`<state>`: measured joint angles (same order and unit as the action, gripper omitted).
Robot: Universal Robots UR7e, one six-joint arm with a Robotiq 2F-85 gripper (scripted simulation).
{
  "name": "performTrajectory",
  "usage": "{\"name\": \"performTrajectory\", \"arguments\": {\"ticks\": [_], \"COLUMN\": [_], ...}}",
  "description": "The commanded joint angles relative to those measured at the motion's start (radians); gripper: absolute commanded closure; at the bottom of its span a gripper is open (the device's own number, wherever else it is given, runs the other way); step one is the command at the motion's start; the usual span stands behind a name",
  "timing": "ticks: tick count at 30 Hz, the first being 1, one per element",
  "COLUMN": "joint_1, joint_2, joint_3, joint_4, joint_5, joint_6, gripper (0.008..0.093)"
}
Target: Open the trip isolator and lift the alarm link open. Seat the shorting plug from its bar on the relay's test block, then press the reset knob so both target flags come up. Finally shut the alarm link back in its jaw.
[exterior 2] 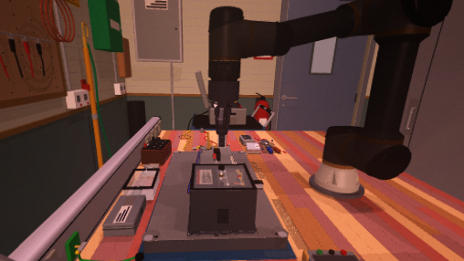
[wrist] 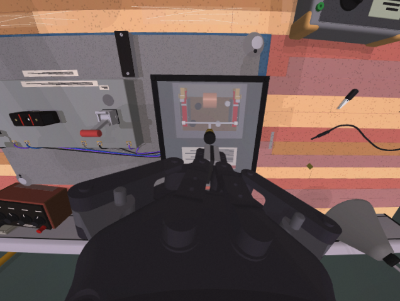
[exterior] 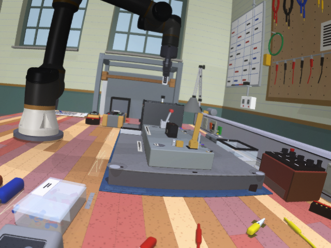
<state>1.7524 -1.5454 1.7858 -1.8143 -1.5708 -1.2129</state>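
Note:
My gripper hangs well above the relay case, straight over its black reset knob, closed and holding nothing. On the grey console in front of the relay, the red-tipped trip isolator lever stands tilted up. The black shorting plug sits on the test block. The yellow alarm link stands raised, away from its jaw. The relay's window shows red strips at either side.
A grey frame with a wooden rail stands just behind the gripper. A desk lamp rises right of the relay. A brown terminal box and wall trunking lie along the right side. Loose leads and probes lie on the bench.

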Motion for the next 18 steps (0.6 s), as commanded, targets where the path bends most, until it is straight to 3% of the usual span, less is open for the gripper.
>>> {"name": "performTrajectory", "arguments": {"ticks": [1, 18], "joint_1": [0.0, 0.0], "joint_2": [0.0, 0.001], "joint_3": [-0.001, -0.003], "joint_4": [0.0, 0.003], "joint_5": [0.0, 0.0], "joint_6": [-0.016, -0.172], "gripper": [0.0934, 0.0934]}}
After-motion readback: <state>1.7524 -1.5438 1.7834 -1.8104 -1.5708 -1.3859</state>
